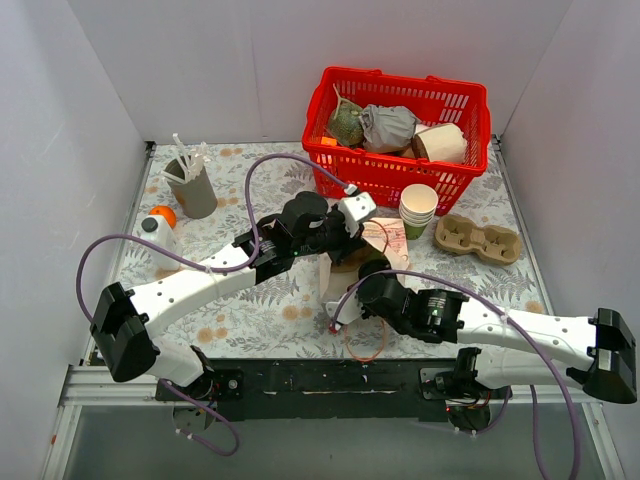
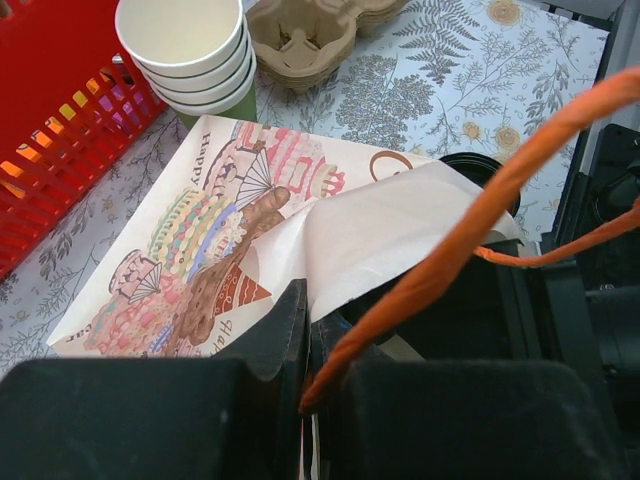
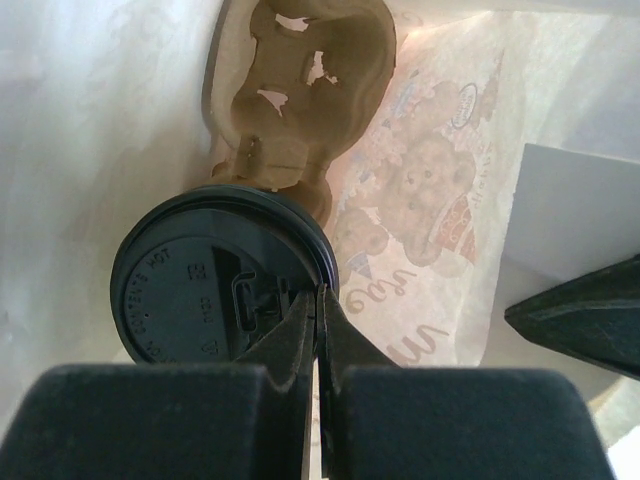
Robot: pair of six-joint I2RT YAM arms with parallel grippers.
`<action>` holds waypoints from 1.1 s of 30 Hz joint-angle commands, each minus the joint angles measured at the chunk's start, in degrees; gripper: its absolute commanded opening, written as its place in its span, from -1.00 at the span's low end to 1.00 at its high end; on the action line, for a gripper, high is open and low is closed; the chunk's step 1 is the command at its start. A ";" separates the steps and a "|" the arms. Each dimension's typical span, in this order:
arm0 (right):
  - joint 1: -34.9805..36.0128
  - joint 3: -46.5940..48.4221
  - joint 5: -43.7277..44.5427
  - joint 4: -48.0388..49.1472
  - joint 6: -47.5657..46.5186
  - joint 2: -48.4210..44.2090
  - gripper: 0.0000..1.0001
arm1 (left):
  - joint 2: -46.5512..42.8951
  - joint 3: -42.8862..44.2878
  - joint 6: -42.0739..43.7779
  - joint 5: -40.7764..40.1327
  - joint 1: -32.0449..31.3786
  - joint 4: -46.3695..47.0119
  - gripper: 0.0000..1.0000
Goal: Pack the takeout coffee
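Observation:
The takeout coffee shows in the right wrist view from above as a black dome lid (image 3: 190,290), down inside a white paper gift bag (image 3: 430,200). Its green sides are hidden. My right gripper (image 3: 320,292) is shut on the lid's right rim. A brown cardboard carrier (image 3: 300,90) lies deeper in the bag, just beyond the cup. My left gripper (image 2: 307,300) is shut on the bag's white top edge (image 2: 400,230), next to an orange handle (image 2: 480,210). In the top view both grippers, left (image 1: 335,232) and right (image 1: 372,272), meet at the bag (image 1: 385,240) mid-table.
A red basket (image 1: 395,170) of wrapped items stands at the back. A stack of lidless cream cups (image 1: 418,205) and a second cardboard carrier (image 1: 478,238) sit right of the bag. A grey cup of utensils (image 1: 192,185), an orange (image 1: 163,215) and a bottle (image 1: 153,235) are at the left.

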 commanded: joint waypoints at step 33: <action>-5.29 -7.34 8.11 9.07 -2.45 -0.45 -0.97 | -2.92 0.48 11.25 11.06 0.08 -7.08 -1.00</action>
